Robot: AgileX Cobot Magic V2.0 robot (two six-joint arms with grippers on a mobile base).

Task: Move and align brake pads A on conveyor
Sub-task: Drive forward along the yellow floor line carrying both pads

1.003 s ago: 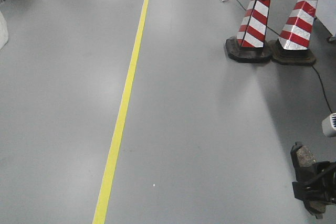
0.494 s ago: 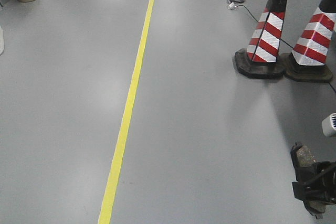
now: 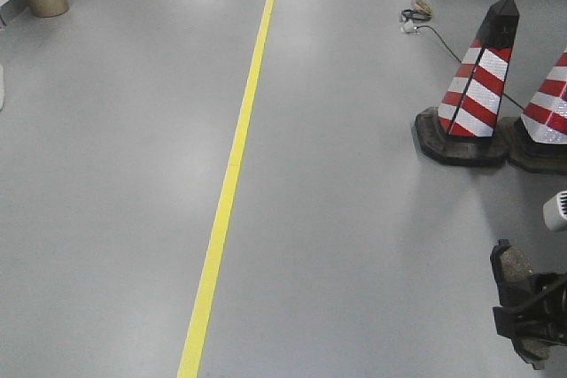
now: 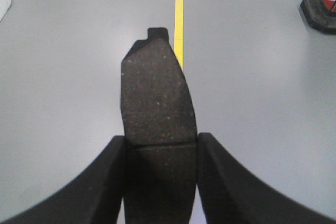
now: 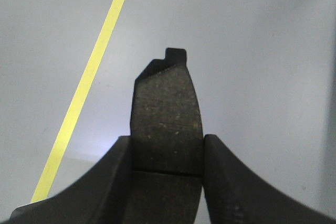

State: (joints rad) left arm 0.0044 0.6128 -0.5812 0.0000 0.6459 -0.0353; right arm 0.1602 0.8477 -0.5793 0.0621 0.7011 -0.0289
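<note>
Grippers both pinch pads, held in the air over a smooth grey floor (image 3: pixel 106 201). On the left wrist view, the left gripper (image 4: pixel 161 148) points forward and slightly down. Its black fingers (image 4: pixel 107 177) clamp a flat dark-grey curved brake pad (image 4: pixel 156 98) by its sides at the thin groove. The pad sticks out past the fingertips, notched tab end farthest away, with a yellow painted floor line (image 4: pixel 180 3) running straight ahead behind it. The right gripper (image 5: pixel 167 148) points more steeply down and clamps a second dark-grey brake pad (image 5: pixel 167 103) at its groove, yellow line slanting off left. Red-and-white striped traffic cones (image 3: pixel 478 95) stand farther off.
</note>
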